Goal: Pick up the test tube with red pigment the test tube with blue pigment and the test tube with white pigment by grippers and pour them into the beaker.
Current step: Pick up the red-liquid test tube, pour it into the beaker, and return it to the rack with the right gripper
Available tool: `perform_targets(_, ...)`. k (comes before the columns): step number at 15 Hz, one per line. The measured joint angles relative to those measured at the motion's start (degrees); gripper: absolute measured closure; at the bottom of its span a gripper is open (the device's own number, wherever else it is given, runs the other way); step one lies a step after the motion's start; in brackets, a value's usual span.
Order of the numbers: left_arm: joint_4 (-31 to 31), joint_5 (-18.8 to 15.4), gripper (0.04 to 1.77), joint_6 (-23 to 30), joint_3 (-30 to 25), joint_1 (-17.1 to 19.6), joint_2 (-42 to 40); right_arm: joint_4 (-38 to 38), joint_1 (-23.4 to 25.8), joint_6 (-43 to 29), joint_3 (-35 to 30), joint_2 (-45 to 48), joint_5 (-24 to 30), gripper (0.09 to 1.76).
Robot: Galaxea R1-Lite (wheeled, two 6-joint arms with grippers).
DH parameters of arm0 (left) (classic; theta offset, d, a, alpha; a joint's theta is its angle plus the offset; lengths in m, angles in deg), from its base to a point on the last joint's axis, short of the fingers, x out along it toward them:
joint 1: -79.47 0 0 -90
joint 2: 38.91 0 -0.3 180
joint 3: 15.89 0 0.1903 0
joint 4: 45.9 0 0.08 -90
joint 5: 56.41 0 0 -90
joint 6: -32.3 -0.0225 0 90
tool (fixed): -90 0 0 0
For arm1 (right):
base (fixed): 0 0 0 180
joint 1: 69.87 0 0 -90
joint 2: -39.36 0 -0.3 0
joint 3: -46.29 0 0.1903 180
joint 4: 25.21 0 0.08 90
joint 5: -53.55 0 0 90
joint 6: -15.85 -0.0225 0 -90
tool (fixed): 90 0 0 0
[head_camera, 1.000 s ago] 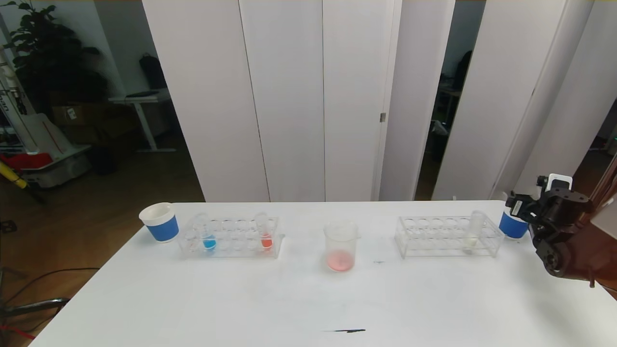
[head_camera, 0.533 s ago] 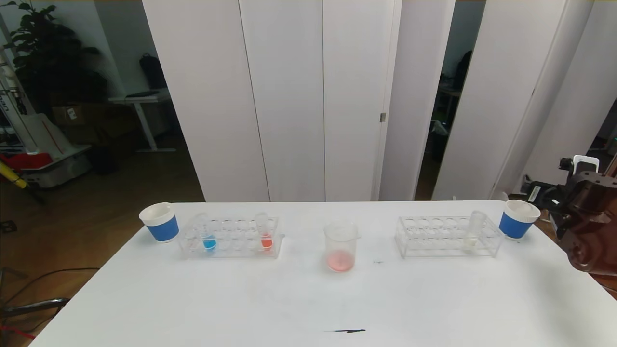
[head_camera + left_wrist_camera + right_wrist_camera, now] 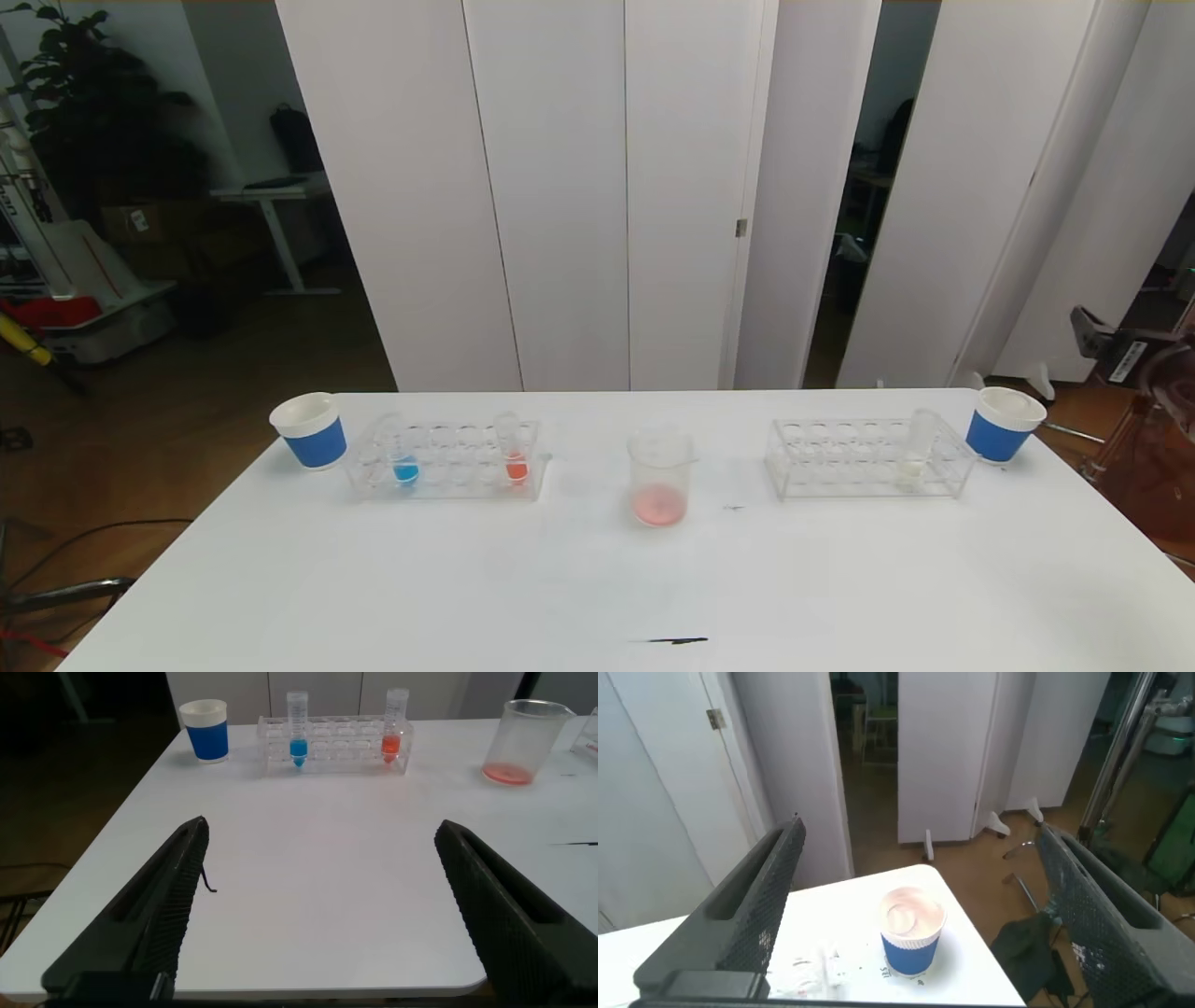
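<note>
The left end effector (image 3: 322, 905) hangs over the near left part of the white desk (image 3: 597, 579), its two black ribbed fingers (image 3: 149, 919) spread wide with nothing between them; it does not show in the head view. The right end effector (image 3: 920, 905) is off the far right corner of the desk, raised, its dark fingers (image 3: 738, 915) also spread wide and empty. In the head view only a cut-off piece of that arm shows at the right edge, so its fingers cannot be read there.

The slim clear test tube with blue pigment (image 3: 401, 453) stands upright, long axis vertical and rounded tip down, near the left end of the clear plastic rack on the left (image 3: 446, 459). The clear test tube with orange-red pigment (image 3: 513, 450) stands upright in the same rack, towards its right end. The small clear beaker (image 3: 660, 476) sits upright at the desk's middle with a thin pinkish-red layer at the bottom. In the clear plastic rack on the right (image 3: 868, 457), the clear test tube with pale white pigment (image 3: 918, 450) stands upright near the right end; its contents are faint and hard to make out.

A white paper cup with a blue band (image 3: 309, 430) stands just left of the left rack, and a second white paper cup with a blue band (image 3: 1002, 425) just right of the right rack.
</note>
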Motion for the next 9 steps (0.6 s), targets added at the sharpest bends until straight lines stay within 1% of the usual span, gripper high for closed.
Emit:
perform_targets(2, -0.02, 0.0, 0.08, 0.0, 0.0, 0.0, 0.0, 5.79, 0.06, -0.13, -5.42, 11.65, 2.71, 0.1)
perform_targets(4, -0.02, 0.0, 0.08, -0.02, 0.0, 0.0, 0.0, 14.34, -0.02, -0.17, -9.02, 24.06, 4.55, 0.1)
perform_targets(7, -0.02, 0.0, 0.08, -0.02, 0.0, 0.0, 0.0, 31.1, -1.4, -0.3, -11.65, 43.3, 6.13, 0.1)
perform_targets(9, -0.02, 0.0, 0.08, -0.02, 0.0, 0.0, 0.0, 42.96, -3.64, -0.35, -12.24, 55.87, 6.52, 0.1)
